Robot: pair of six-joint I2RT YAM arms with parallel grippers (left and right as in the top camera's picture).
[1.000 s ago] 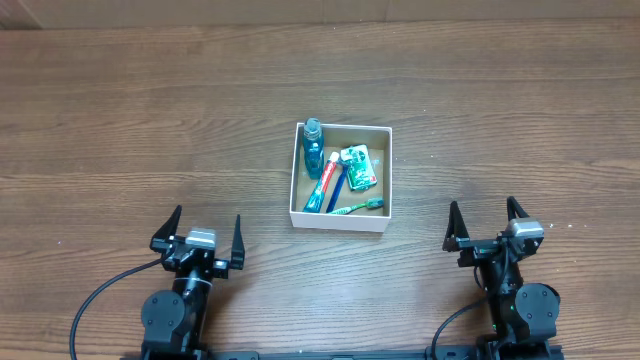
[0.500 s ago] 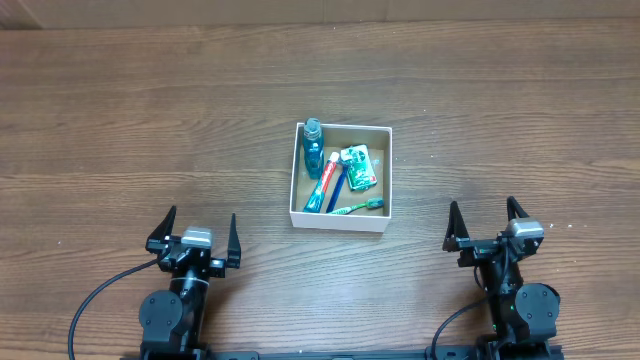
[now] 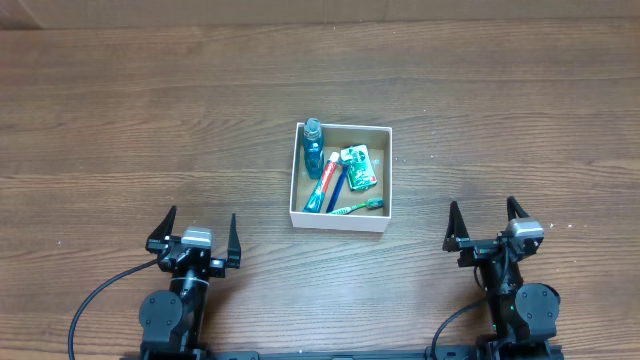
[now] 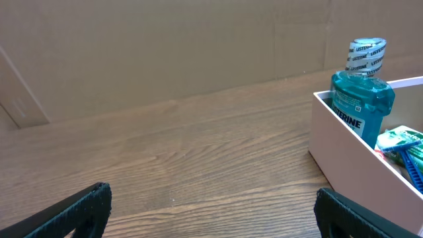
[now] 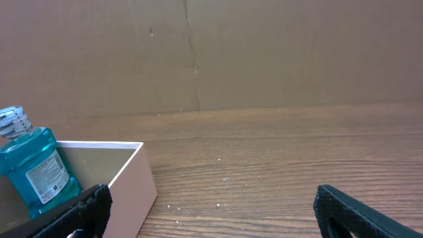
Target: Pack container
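Observation:
The container (image 3: 340,219), a small square cardboard box with white walls and a brown inside, sits at the table's middle. In it lie a blue mouthwash bottle (image 3: 313,147), a toothpaste tube (image 3: 322,184), a blue razor (image 3: 337,187), a green toothbrush (image 3: 358,207) and a green packet (image 3: 357,166). My left gripper (image 3: 195,229) is open and empty near the front left. My right gripper (image 3: 486,222) is open and empty near the front right. The left wrist view shows the box wall (image 4: 350,162) and bottle (image 4: 358,99); the right wrist view shows the box (image 5: 135,185) and bottle (image 5: 33,165).
A brown cardboard wall (image 5: 198,53) stands along the table's far edge. Bare wood table (image 3: 150,120) lies around the box on all sides.
The left gripper shifted slightly to the left between one second ago and half a second ago. Nothing else has moved.

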